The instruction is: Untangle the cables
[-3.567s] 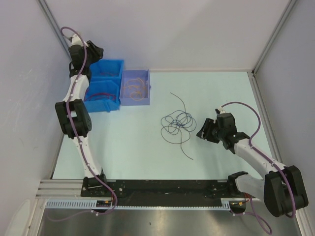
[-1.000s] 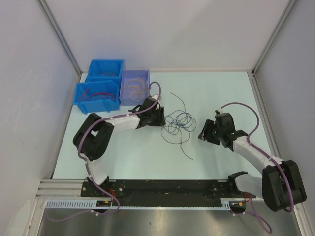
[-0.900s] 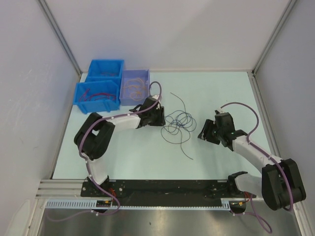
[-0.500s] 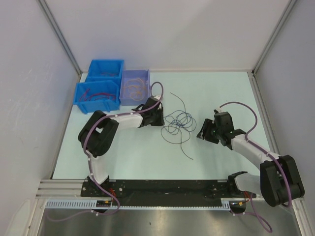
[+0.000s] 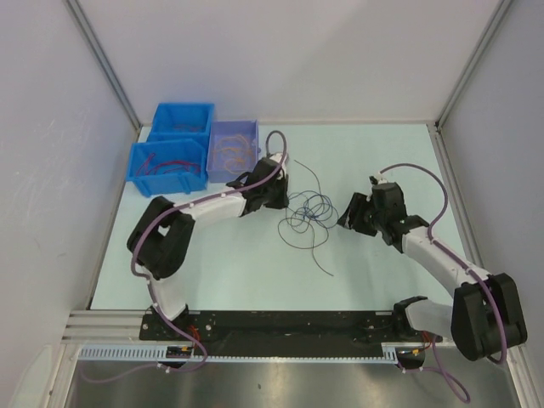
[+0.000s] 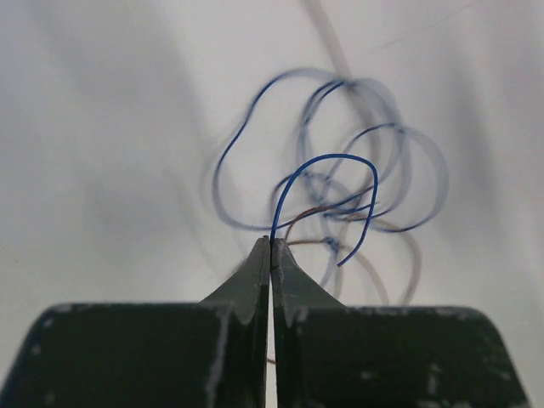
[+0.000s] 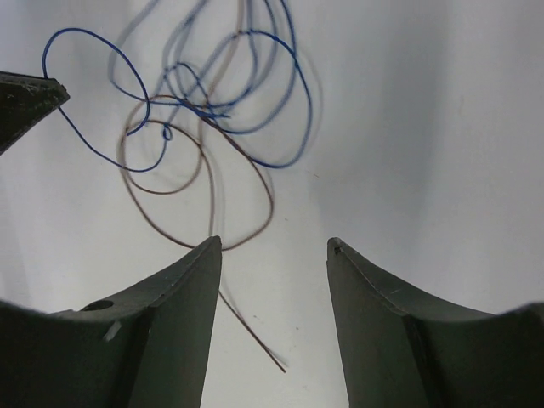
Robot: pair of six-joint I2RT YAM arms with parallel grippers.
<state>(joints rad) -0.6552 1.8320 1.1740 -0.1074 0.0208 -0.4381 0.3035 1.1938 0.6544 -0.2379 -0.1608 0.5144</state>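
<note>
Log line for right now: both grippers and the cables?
left gripper: shut on blue cable | right gripper: open, empty, facing tangle | brown cable: crosses blue cable, on table | untangling: not done

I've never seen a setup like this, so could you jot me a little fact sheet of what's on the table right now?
Table: pale green
Middle: loose tangle of thin wires
Left fingers: shut on a blue wire at the tangle's left edge
Right fingers: open, just right of the tangle, holding nothing
Far left corner: two blue bins and a lavender bin
</note>
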